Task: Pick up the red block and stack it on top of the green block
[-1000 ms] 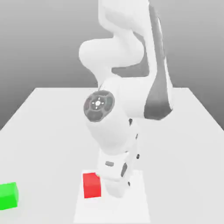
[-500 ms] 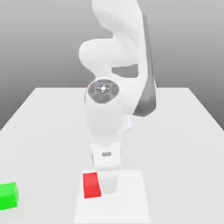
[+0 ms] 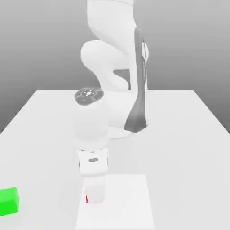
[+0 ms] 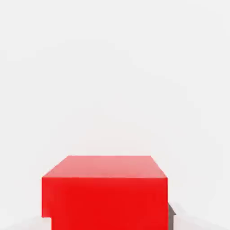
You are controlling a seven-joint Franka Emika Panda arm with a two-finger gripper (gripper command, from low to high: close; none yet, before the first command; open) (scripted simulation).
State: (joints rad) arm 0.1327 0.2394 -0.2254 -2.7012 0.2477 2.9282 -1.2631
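One red block [image 4: 105, 193] beneath the gripper [image 3: 95, 197] — green block [image 3: 8, 201] well apart.

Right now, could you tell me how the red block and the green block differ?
The red block is red; the green block is green. The red block sits under the arm, mostly hidden in the exterior view; the green block stands in the open at that view's left edge. Both are plain cubes.

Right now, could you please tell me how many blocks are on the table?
2: the red block sits under the arm's lower end, mostly hidden in the exterior view; the green block sits at the exterior view's left edge.
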